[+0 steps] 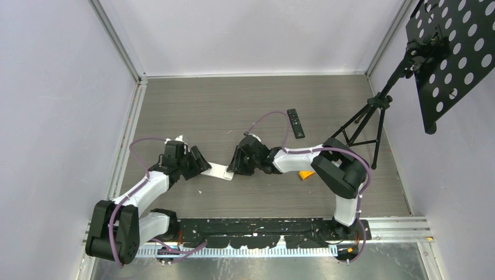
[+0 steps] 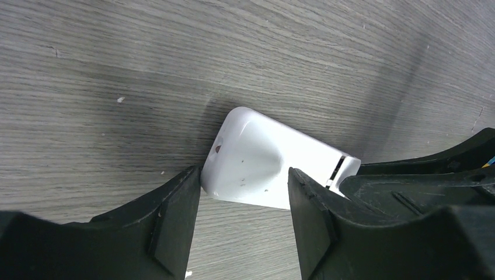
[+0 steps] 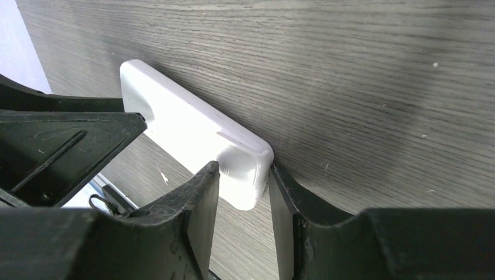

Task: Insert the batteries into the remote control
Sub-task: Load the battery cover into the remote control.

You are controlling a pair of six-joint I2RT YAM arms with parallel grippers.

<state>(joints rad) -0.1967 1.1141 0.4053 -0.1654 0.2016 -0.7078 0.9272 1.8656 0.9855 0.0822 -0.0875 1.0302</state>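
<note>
A white remote control [image 1: 219, 171] lies on the grey wood-grain table between my two arms. My left gripper [image 1: 201, 160] is at its left end. In the left wrist view the rounded end of the remote control [image 2: 262, 157] sits between the tips of the left gripper [image 2: 244, 181], with both fingers against its sides. My right gripper [image 1: 235, 163] is at the other end. In the right wrist view the right gripper [image 3: 243, 172] has a corner of the remote control [image 3: 181, 125] between both part-open fingers. No batteries show in any view.
A black remote [image 1: 296, 123] lies further back, right of centre. A small orange piece [image 1: 304, 174] lies under my right forearm. A black tripod [image 1: 373, 122] carrying a perforated panel [image 1: 449, 52] stands at the right. White walls enclose the table.
</note>
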